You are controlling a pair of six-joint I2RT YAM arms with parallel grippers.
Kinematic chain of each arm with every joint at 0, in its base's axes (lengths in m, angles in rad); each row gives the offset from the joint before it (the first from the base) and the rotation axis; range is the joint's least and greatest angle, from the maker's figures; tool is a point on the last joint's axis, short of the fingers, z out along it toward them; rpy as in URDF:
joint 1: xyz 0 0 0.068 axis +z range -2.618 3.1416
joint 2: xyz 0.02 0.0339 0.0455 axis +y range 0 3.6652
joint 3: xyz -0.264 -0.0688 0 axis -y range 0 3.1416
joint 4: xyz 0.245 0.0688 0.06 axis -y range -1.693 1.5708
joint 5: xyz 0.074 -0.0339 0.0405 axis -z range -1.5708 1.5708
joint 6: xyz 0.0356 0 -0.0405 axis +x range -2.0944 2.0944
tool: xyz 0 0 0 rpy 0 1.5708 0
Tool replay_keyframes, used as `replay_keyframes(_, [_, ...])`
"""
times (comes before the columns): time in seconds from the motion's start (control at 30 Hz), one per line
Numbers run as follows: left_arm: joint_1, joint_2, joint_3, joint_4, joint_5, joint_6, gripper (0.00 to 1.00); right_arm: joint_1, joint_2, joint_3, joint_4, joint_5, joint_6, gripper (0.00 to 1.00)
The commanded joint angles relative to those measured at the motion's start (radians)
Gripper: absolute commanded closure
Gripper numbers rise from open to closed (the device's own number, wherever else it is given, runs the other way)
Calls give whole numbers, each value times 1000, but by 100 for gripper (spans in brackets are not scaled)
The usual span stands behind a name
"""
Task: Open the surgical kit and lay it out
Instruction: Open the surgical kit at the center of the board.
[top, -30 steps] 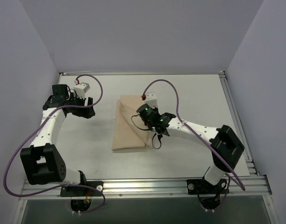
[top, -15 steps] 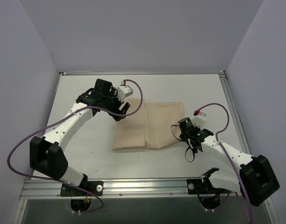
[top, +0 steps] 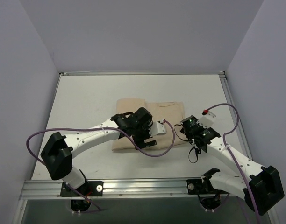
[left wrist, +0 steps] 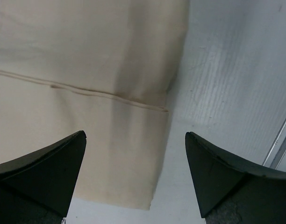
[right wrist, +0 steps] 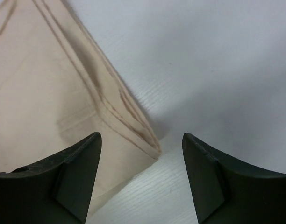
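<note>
The surgical kit's beige cloth wrap (top: 168,113) lies flat near the middle of the counter (top: 87,102). Its long axis runs left to right across the top view, with the far edge tilted a little, so the left end sits slightly farther back than the right. There is bare counter on every side of it. The widest room is to the left, and a narrower strip lies between its right edge and the metal rail (top: 232,109) bordering the counter. The left arm reaches across the near half of the wrap. The left gripper (left wrist: 135,135) hangs above the cloth with its jaws released and spread wide and nothing between them. In its wrist view a stitched hem (left wrist: 105,95) crosses the cloth, and the cloth's edge runs down to a corner (left wrist: 150,206) between the fingers, with counter beyond. The right gripper (right wrist: 140,135) is just beside the wrap's right edge. It is also released, its jaws apart and holding nothing. A layered corner of the wrap (right wrist: 154,151) points into the gap between its fingers, with the cloth spreading off to the left of that view and plain counter to the right.
</note>
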Motion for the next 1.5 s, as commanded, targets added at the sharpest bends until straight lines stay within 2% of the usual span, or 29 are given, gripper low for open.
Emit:
replay_keyframes(0.0, [-90,30,-41,46,-111,34,4,-2,-13,79,59,-38,-147,35])
replay_keyframes(0.1, [-120,63,-43,51,-140,29,8,16,-7,85,176,-136,-243,40])
replay_keyframes(0.17, [-123,85,-49,66,-174,19,14,18,3,71,241,-239,-291,41])
replay_keyframes(0.2, [-123,92,-52,83,-187,17,15,13,10,65,297,-264,-302,44])
replay_keyframes(0.23, [-123,103,-54,89,-200,16,21,10,24,61,327,-302,-314,46])
replay_keyframes(0.27, [-123,111,-52,92,-217,13,25,-7,62,57,353,-322,-342,52])
replay_keyframes(0.37, [-123,120,-46,94,-220,6,35,-31,180,85,436,-396,-391,61])
replay_keyframes(0.43, [-123,117,-45,94,-212,5,38,-60,237,106,471,-414,-425,70])
replay_keyframes(0.47, [-123,114,-46,95,-212,3,44,-74,289,107,488,-455,-431,76])
replay_keyframes(0.57, [-123,111,-48,101,-214,-3,55,-143,378,90,535,-494,-437,83])
replay_keyframes(0.6, [-123,111,-49,104,-215,-3,62,-160,395,84,546,-497,-435,85])
replay_keyframes(0.67, [-123,109,-52,106,-220,0,68,-211,424,53,560,-502,-434,87])
replay_keyframes(0.83, [-120,94,-46,103,-244,-9,91,-263,434,7,585,-499,-443,88])
replay_keyframes(0.93, [-98,51,-28,95,-235,-30,94,-265,449,11,577,-486,-457,89])
replay_keyframes(1.1, [38,-56,-2,74,-103,-101,95,-265,480,36,569,-482,-460,89])
replay_keyframes(1.23, [272,-163,-25,81,-8,-153,98,-265,506,41,565,-483,-463,89])
replay_keyframes(1.47, [542,-231,-141,51,43,-152,98,-259,540,59,557,-495,-477,90])
